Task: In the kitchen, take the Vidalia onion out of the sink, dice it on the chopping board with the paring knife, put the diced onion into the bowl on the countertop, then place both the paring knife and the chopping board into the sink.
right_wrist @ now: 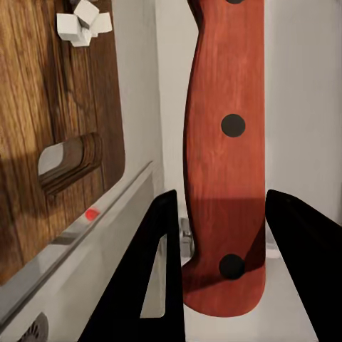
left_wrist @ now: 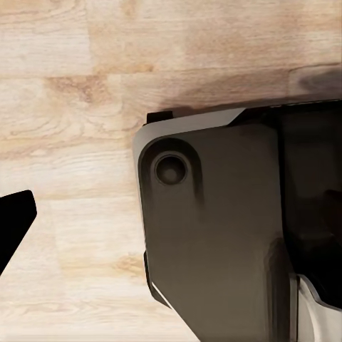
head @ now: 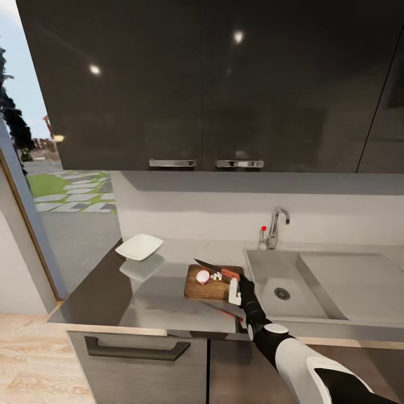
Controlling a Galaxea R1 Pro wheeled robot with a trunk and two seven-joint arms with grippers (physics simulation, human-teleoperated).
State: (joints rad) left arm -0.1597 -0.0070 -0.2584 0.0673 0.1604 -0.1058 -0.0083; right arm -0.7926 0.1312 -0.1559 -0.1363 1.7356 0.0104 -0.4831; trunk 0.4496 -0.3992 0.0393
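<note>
The brown chopping board [head: 209, 289] lies on the grey countertop [head: 163, 306], just left of the sink [head: 292, 278]. On it rest a pinkish-red piece of Vidalia onion [head: 202, 276] and a small heap of white dice [head: 216, 276] [right_wrist: 84, 21]. My right gripper [head: 235, 287] [right_wrist: 221, 196] is at the board's sink-side end, shut on the red handle of the paring knife [head: 230, 274] [right_wrist: 226, 142]. Its dark blade points over the board toward the back left. The board's slot handle hole [right_wrist: 68, 160] shows beside the knife. The white bowl [head: 139, 247] stands at the back left of the countertop.
The chrome faucet [head: 275, 227] with a red dot rises behind the sink; the drainboard [head: 353, 280] extends to the right. Dark wall cabinets [head: 213, 84] hang overhead. One dark fingertip [left_wrist: 14, 221] of my left gripper hangs over wooden floor [left_wrist: 85, 85], beside the robot's dark base [left_wrist: 228, 228].
</note>
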